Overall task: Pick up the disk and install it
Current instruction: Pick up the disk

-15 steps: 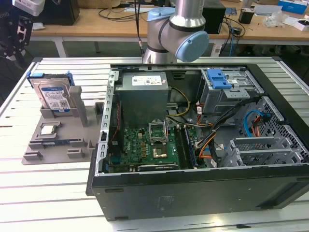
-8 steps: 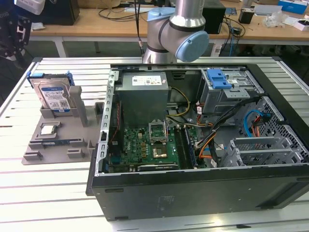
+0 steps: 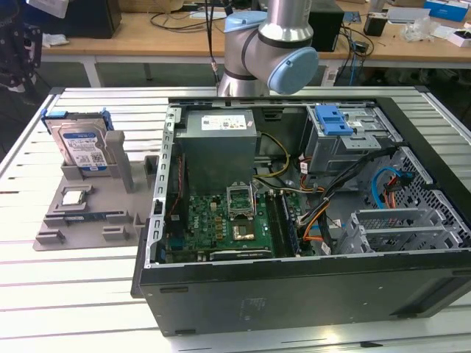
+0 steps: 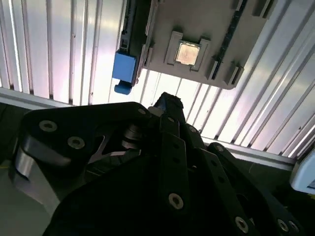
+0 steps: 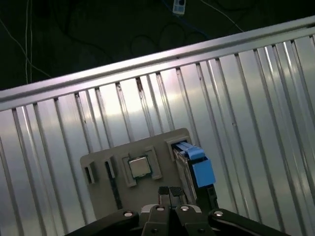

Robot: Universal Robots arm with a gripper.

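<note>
The disk (image 3: 82,145) stood in the grey holder (image 3: 121,169), long axis upright and tilted back, barcoded blue-and-white label facing the exterior view. The gripper (image 5: 170,191) hung clear, fingers together, empty.

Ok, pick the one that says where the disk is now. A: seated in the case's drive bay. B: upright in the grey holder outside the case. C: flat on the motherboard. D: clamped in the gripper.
B: in the exterior view the disk stands upright in the grey holder, to the exterior view's left of the open computer case.
</note>
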